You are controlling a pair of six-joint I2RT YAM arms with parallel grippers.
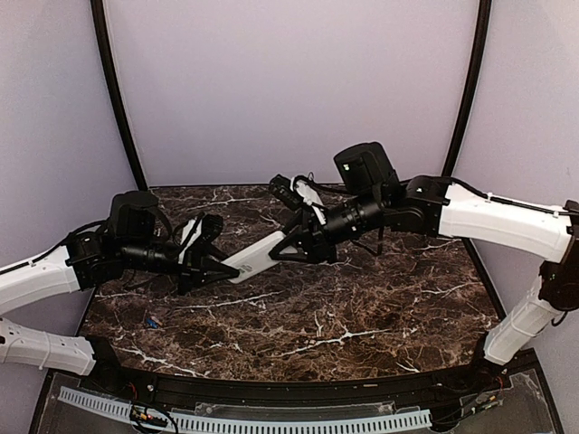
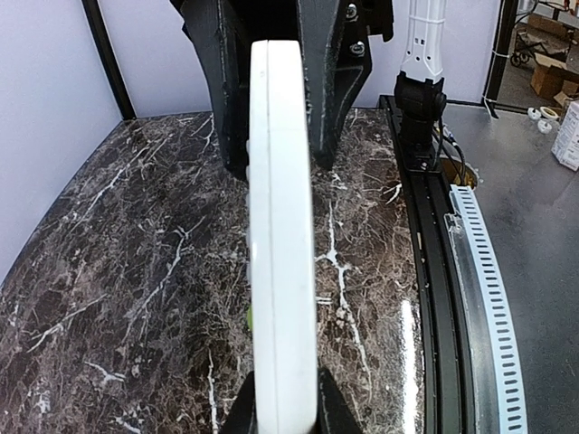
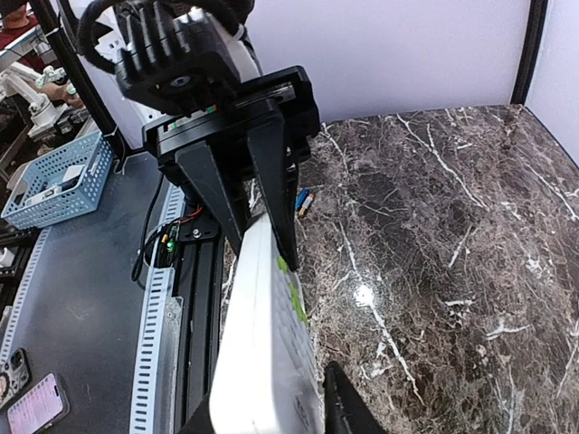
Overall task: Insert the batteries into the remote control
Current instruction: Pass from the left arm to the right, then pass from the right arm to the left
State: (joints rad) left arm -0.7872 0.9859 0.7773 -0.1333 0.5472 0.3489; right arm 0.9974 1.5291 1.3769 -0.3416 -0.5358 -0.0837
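the marble table (image 1: pixel 362 316) carries almost nothing of the work at this moment, because your left arm (image 1: pixel 36 276) and right arm (image 1: pixel 498 217) reach in toward each other and meet above its middle, so the job is held in the air and not on the stone. the remote control (image 1: pixel 258 256) spans the gap between them like a bridge, turned on edge so its thin side faces up. that puts a broad face to each side where fingers can press flat, and i judge it lets one arm steady the body while the other works on it. your left gripper (image 1: pixel 210 264) is clenched on the near end, its fingers (image 2: pixel 330 416) squeezing both faces. your right gripper (image 1: pixel 294 246) straddles the far end, and its fingers (image 2: pixel 330 99) are still closing and not yet pressed to both faces, so read it as about to grasp the remote, though the gap is not fully plain from its own camera. the buttons show as green marks on one face. you cannot tell from here whether the battery cover is on or off. the batteries (image 3: pixel 305 201) lie as a small blue speck on the table near the left arm's base, well apart from the remote, so loading has not begun.
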